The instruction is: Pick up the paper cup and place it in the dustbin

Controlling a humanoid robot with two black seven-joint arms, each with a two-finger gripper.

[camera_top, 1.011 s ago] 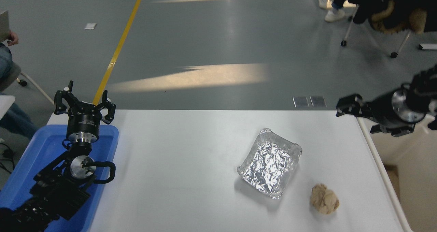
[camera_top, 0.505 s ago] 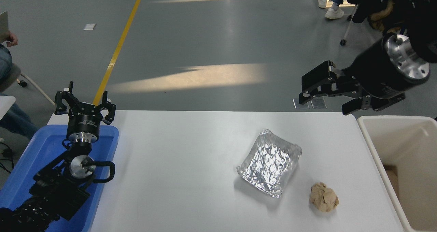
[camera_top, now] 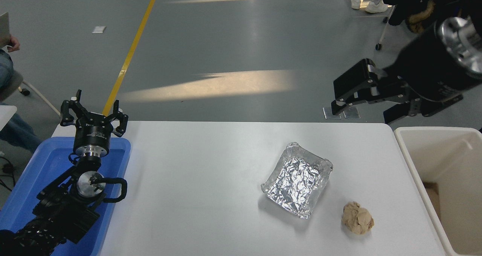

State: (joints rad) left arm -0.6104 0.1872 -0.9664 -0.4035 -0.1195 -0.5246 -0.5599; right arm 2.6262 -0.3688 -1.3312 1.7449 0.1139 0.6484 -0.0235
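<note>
The paper cup is out of view; I cannot see it on the table or in either gripper. The dustbin (camera_top: 408, 162) is a large off-white rectangular bin standing off the table's right edge, with only part of its inside showing. My right gripper (camera_top: 359, 111) hangs high above the table's far right corner, left of the bin's far end, open and empty. My left gripper (camera_top: 93, 115) is parked at the lower left over the blue tray, open and empty.
A crinkled silver foil tray (camera_top: 298, 179) lies right of the table's middle. A crumpled beige paper ball (camera_top: 357, 218) lies near the front right. A blue plastic tray (camera_top: 22, 188) sits at the left edge. A person sits at the far left and another is at the top right.
My right arm has risen from low over the bin's far left corner to high above the table's far right corner, which uncovers the bin. The left arm has not moved.
</note>
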